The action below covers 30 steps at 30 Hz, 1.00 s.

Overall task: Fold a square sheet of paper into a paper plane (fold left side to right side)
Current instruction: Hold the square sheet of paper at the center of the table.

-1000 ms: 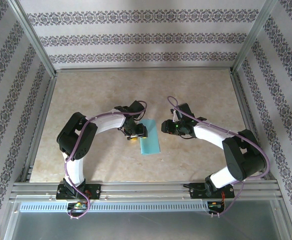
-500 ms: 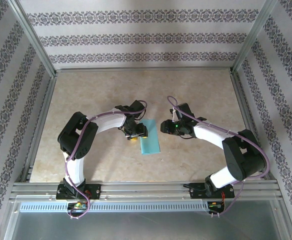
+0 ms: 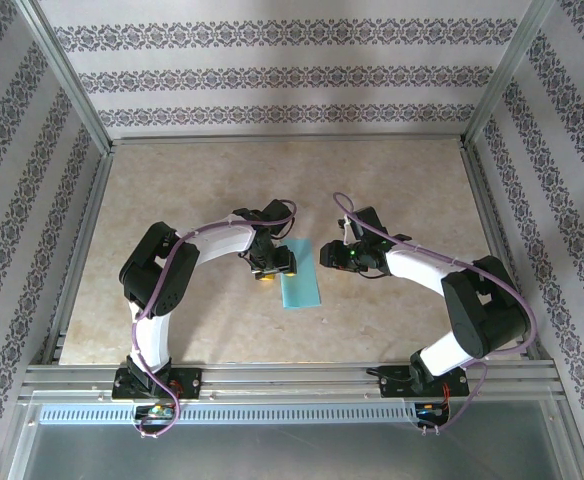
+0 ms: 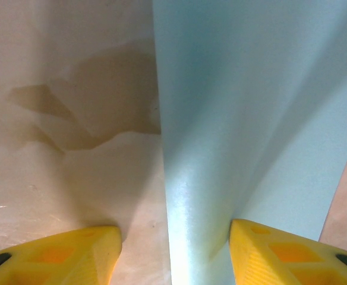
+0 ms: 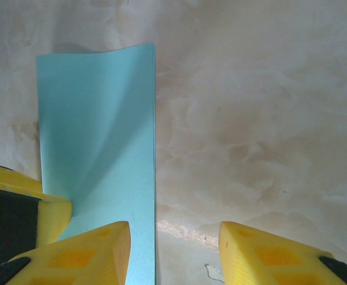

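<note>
So, the cyan paper sheet (image 3: 299,285) lies in the middle of the table (image 3: 192,190), btw. the two arms. It is folded over, so it looks like a tall thin strip, not a square. Its long sides run from near to far w/ a small tilt.

The left gripper (image 3: 272,268) is down low at the left long side of the sheet. In the left wrist view its two yellow fingers (image 4: 72,255) stand apart, so this pincer is open and grips nothing. One finger is over the bare table and the other is over the paper. The sheet's left edge runs btw. them. The paper bulges up a bit there in a soft bend.

The right gripper (image 3: 330,256) is just beside the far part of the sheet's right long side. This pincer is open too. In the right wrist view one yellow finger (image 5: 84,252) is over the paper and the other is over the table, w/ the sheet's right edge running btw. them. A bit of the left gripper's yellow finger pokes in at the left of that view, by the paper.
</note>
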### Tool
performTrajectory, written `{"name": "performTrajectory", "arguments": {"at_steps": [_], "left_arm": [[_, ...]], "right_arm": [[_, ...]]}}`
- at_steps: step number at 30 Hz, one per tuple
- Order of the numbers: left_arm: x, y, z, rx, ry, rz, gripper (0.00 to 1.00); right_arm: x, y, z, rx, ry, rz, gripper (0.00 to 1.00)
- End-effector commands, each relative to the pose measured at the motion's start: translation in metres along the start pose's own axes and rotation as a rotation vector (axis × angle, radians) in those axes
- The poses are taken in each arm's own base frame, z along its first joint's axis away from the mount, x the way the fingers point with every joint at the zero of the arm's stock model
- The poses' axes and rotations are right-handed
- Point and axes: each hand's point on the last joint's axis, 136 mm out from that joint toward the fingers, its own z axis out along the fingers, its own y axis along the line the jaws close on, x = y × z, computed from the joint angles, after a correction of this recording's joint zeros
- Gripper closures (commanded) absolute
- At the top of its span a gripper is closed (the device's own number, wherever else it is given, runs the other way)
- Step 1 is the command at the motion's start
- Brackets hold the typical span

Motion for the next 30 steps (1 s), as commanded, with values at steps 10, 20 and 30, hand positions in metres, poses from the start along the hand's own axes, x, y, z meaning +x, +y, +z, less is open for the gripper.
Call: {"name": "performTrajectory", "arguments": {"at_steps": [10, 20, 30], "left_arm": [[0.006, 0.01, 0.054, -0.054, 0.02, 0.094, 0.46], [0.005, 0.009, 0.056, -0.044, 0.01, 0.058, 0.46], [0.006, 0.014, 0.06, -0.029, 0.019, 0.013, 0.46]], "right_arm": [[0.007, 0.005, 0.009, -0.026, 0.034, -0.005, 0.56], [0.011, 0.015, 0.016, -0.081, 0.072, 0.035, 0.57], [0.015, 0.016, 0.02, -0.092, 0.089, 0.04, 0.58]]}}
